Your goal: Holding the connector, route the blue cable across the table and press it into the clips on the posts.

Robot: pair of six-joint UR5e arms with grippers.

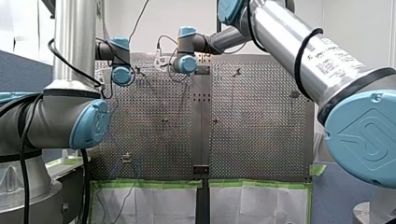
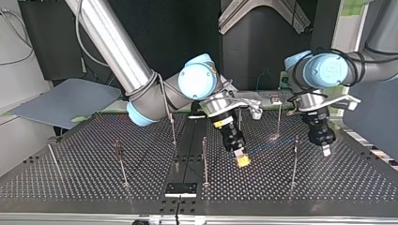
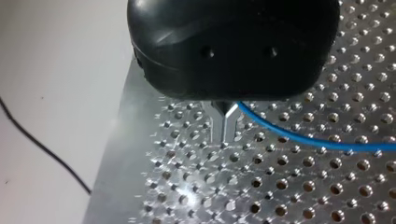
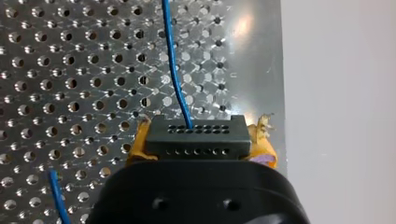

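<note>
The cable (image 4: 175, 70) is blue and thin. It leaves the top face of the connector (image 4: 196, 137) and runs ahead of the right tool (image 4: 201, 142) over the perforated table (image 4: 70, 70). The connector is a black block with two rows of small holes. It sits crosswise in the right tool, which is closed on it, one yellow pad (image 4: 136, 148) tight against each end. A second short stretch of blue cable shows beside this tool, low over the table; I cannot tell how it joins the first.

In the left wrist view the left tool (image 3: 225, 133) points down at the table near its edge. Its two metal fingers (image 3: 217, 126) stand close together, with only a thin slit between them. The cable comes out from between their roots, just under the black body, and sweeps away to one side above the holes. So this tool is closed on the cable.

In the top view the right tool hangs left of the left tool, both low over the table, the right one near the middle seam. The cable runs faintly between them. Thin upright posts (image 2: 204, 159) stand about the table, and one rises between the two tools. The cable passes close to that one, but I cannot tell whether it sits in the clip.
</note>
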